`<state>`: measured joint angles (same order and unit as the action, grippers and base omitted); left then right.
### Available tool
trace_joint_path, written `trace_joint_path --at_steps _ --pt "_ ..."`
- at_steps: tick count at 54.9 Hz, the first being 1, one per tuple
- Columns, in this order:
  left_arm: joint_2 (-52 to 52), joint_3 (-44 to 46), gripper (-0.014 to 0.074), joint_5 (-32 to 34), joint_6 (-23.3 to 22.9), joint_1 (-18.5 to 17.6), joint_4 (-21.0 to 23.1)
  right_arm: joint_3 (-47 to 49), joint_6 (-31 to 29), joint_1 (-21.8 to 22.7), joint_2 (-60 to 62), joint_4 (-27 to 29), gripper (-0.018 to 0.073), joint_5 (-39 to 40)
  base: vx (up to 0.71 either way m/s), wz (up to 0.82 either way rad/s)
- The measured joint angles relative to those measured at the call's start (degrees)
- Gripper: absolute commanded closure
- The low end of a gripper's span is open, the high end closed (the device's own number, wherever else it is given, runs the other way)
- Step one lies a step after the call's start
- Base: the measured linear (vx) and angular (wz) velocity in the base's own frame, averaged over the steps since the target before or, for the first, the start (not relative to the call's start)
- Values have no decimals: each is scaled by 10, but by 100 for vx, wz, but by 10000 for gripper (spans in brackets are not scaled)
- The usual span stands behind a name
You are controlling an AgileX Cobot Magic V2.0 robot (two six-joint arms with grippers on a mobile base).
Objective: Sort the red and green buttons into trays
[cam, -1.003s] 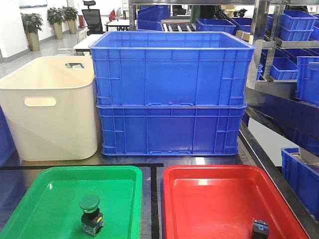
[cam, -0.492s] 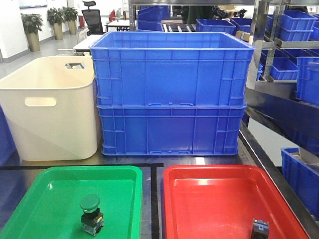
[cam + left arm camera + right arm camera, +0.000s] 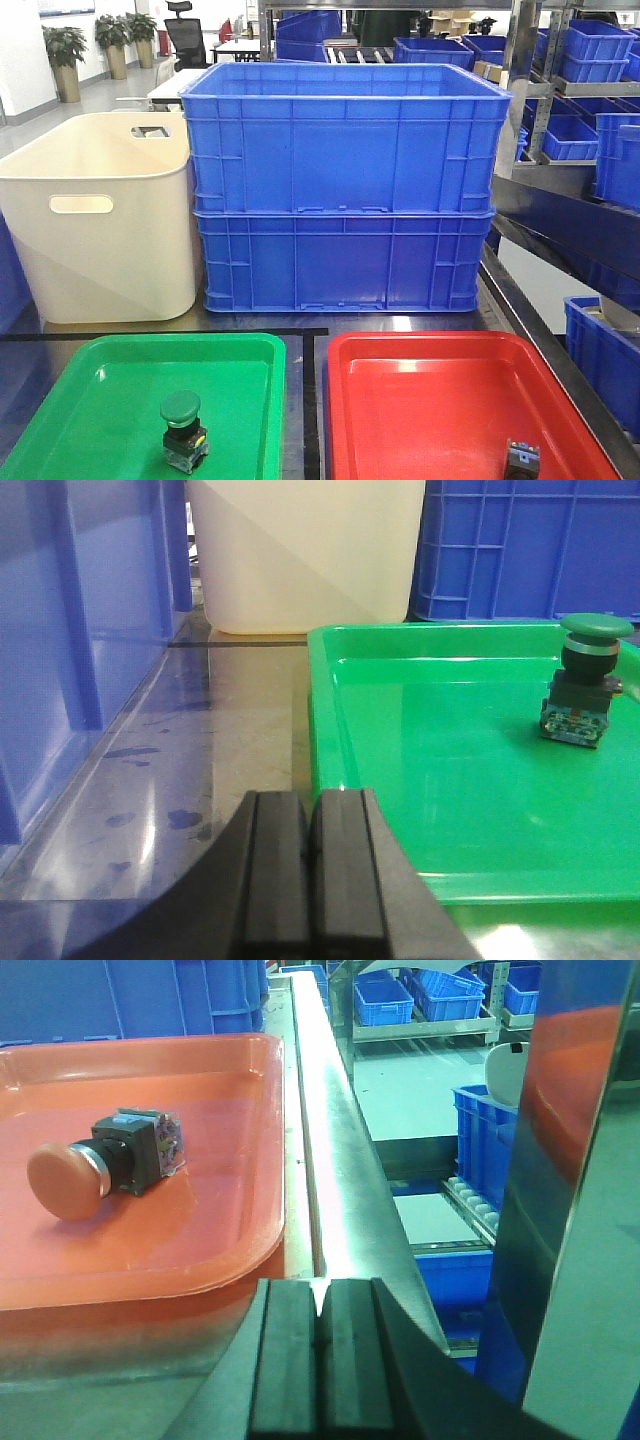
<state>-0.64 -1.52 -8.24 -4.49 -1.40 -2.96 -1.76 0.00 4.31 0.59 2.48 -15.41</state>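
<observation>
Looking from the front, we see the green tray [image 3: 60, 420] at seven o'clock and the red tray [image 3: 420, 400] at five o'clock on the table [image 3: 305, 325], side by side with a narrow gap between them. Behind them stand the cream tub [image 3: 100, 220] at ten o'clock and two stacked blue crates [image 3: 345, 190] at twelve.

From this view the button in the red tray [image 3: 521, 462] shows only as a dark blocky body at the bottom edge. Our right wrist camera reveals what the front hides: it lies on its side with a round red mushroom cap, toward nine o'clock of that frame, within the tray's right half. The green button [image 3: 181, 430] stands upright in the green tray, its green cap on a black-and-yellow body; our left wrist camera shows it toward two o'clock.

Neither arm appears in the front view. Our left pincer [image 3: 308, 880] has its fingers pressed together, holding nothing, just outside the green tray's left near corner. Our right pincer [image 3: 322, 1360] is likewise closed and empty, beside the red tray's right rim.
</observation>
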Motion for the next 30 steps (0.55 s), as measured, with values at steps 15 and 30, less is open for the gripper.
trace_joint_path --at_steps 15,30 --pt "0 0 602 0 0 0 0 0 0 0 0 0 571 -2 0 0" --pt "0 0 602 0 0 0 0 0 0 0 0 1 571 -2 0 0"
